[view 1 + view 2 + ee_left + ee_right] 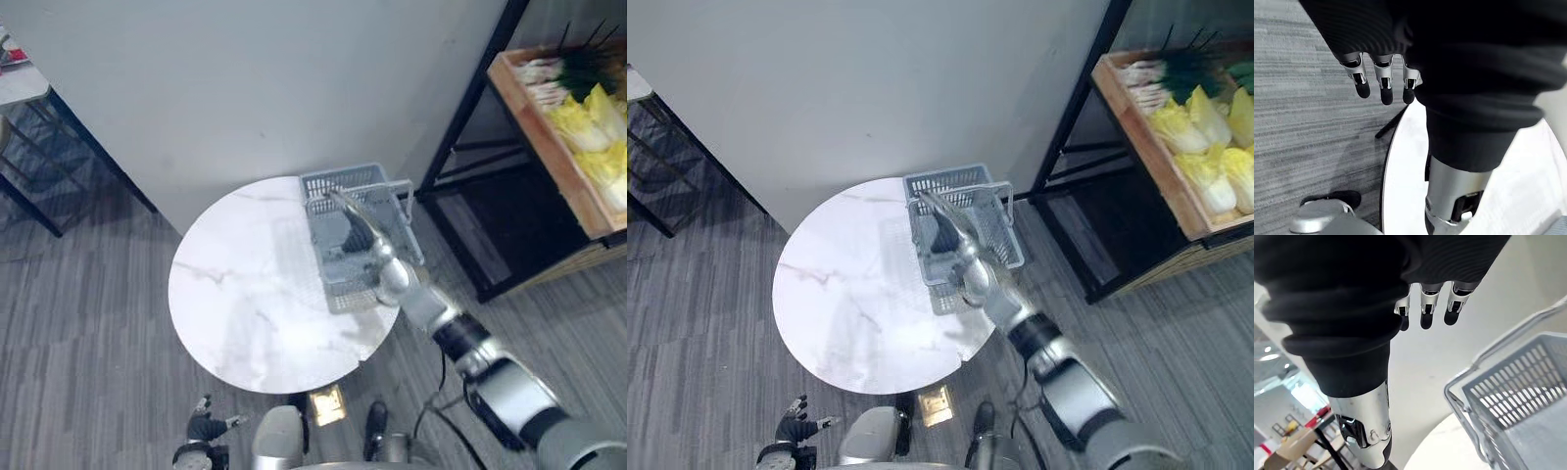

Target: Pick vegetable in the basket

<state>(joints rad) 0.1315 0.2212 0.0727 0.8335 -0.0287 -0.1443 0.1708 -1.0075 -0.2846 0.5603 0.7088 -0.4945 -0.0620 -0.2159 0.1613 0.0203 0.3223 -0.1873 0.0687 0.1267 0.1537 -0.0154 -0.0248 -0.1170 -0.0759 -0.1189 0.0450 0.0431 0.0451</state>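
Note:
A grey slotted plastic basket [338,181] stands on the right edge of a round white marble table [245,284], its wire handle [397,188] raised. My right hand [361,233] reaches over the basket from the lower right, open, its fingers [1422,308] straight and pointing past the handle [1508,340]; it holds nothing. Yellow leafy vegetables [593,127] and green onions [568,64] lie in a wooden crate [549,147] on a shelf at the right. My left hand [203,428] hangs low beside the table's near edge, fingers [1383,81] relaxed and empty.
The black metal shelf frame [460,127] stands right of the table, close to the basket. A pale wall [274,78] runs behind the table. Another table with dark legs [24,98] is at the far left. Grey plank floor surrounds the table.

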